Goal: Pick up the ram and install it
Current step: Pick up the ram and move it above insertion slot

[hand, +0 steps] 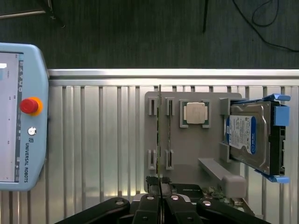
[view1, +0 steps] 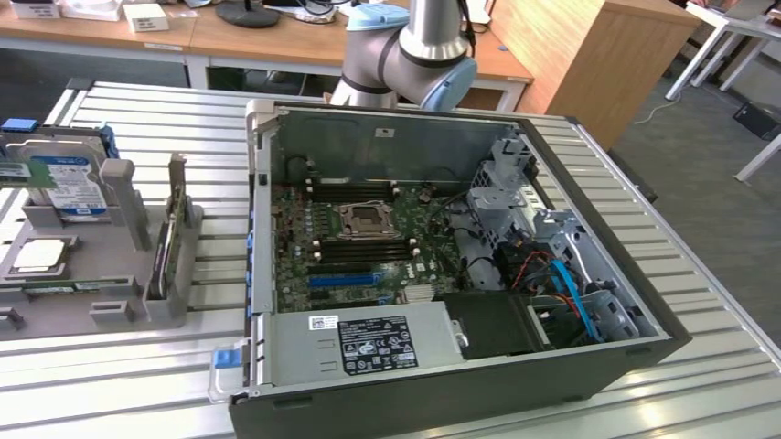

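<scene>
Grey plastic holder (view1: 128, 274) sits on the slatted metal tabletop (view1: 110, 384), at the exterior view's left of the open PC case (view1: 488, 393). A second ram (hand: 160, 130) stick stands on edge in the holder's slots at its near end, just beside the CPU (hand: 195, 113). The hard drive (hand: 247, 135) stands at the far end, and an upright card (view1: 171, 229) lines the side nearest the case. In the wrist view the hand (hand: 160, 186) hangs above the holder, clenched, its black fingers (hand: 148, 207) closed on the ram. A teach pendant (hand: 21, 112) lies on the tabletop near the holder. The arm (view1: 409, 55) rises behind the case's far wall.
</scene>
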You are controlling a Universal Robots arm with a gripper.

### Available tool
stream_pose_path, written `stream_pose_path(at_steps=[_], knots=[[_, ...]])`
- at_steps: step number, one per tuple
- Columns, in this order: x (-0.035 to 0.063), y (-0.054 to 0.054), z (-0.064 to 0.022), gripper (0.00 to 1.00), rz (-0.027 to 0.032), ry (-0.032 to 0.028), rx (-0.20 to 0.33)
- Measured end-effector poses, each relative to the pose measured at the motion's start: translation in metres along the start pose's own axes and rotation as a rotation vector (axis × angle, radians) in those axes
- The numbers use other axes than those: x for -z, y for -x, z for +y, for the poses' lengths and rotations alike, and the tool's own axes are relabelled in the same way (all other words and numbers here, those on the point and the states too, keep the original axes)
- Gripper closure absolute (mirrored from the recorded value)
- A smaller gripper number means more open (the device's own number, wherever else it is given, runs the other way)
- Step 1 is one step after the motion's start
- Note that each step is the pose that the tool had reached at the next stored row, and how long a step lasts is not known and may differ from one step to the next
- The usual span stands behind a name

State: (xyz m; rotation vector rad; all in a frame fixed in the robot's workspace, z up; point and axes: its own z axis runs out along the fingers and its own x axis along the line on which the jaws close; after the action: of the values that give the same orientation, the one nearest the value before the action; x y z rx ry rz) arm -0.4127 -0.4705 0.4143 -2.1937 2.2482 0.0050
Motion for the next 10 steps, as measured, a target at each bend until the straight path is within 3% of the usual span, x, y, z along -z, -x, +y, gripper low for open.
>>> stream_pose_path(at_steps=[10], knots=[[0.0012,0.0000,-0.0011,0.88,0.0003,0.0004,0.001]])
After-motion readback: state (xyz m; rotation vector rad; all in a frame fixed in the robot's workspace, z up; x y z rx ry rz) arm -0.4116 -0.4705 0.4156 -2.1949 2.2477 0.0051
